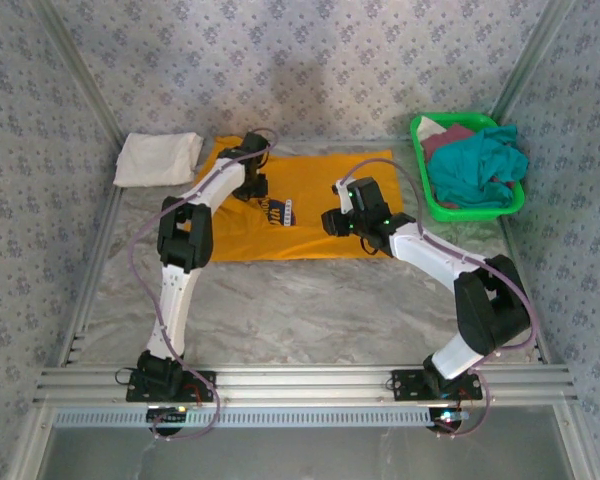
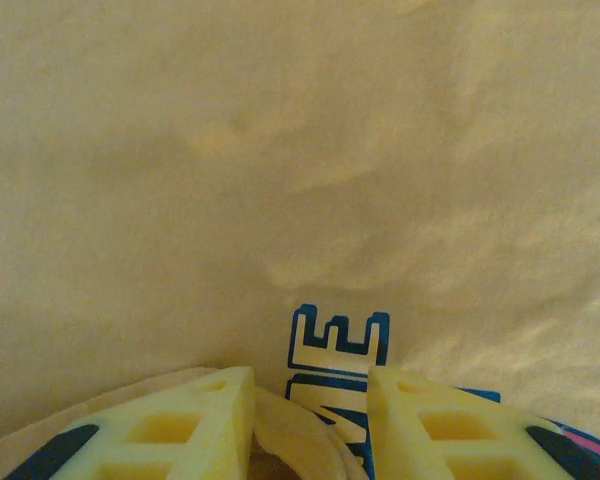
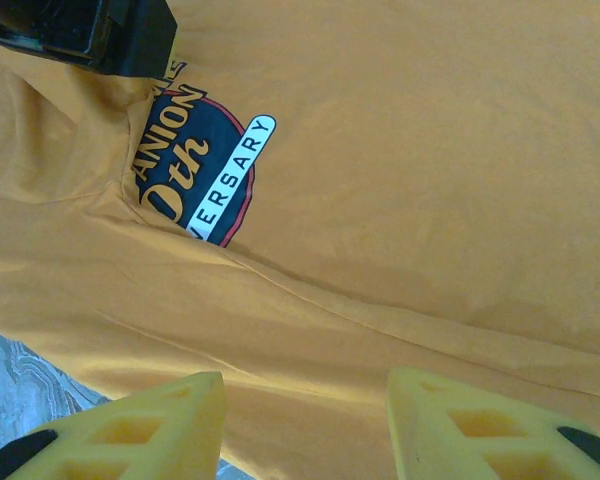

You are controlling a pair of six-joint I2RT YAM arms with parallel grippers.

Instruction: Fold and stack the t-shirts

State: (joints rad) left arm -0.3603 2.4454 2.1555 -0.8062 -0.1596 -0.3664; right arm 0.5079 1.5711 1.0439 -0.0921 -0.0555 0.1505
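From the top external camera: spread flat on the bench (image 1: 310, 300), under both grippers, the mustard-orange t-shirt (image 1: 315, 175). Down on its chest print (image 1: 280, 212), the left gripper (image 1: 257, 190); just to the right of that, raised over the cloth, the right gripper (image 1: 330, 222). Well off to the left of the left gripper, a folded white t-shirt (image 1: 158, 158). Well off to the right of the right gripper, a green basket (image 1: 470, 212) holding a teal t-shirt (image 1: 480, 165) and a maroon t-shirt (image 1: 448, 135).

From the left wrist: left gripper (image 2: 310, 378) narrow, closing on a raised fold of the orange cloth between yellow fingers (image 2: 200, 420). Just ahead of the tips, orange block letters "ME" outlined in navy.

From the right wrist: right gripper (image 3: 305, 385) with jaws apart, holding nothing, orange cloth beneath. Ahead and to the left, the navy print reading "ANION", "0th", and "VERSARY" on a white strip
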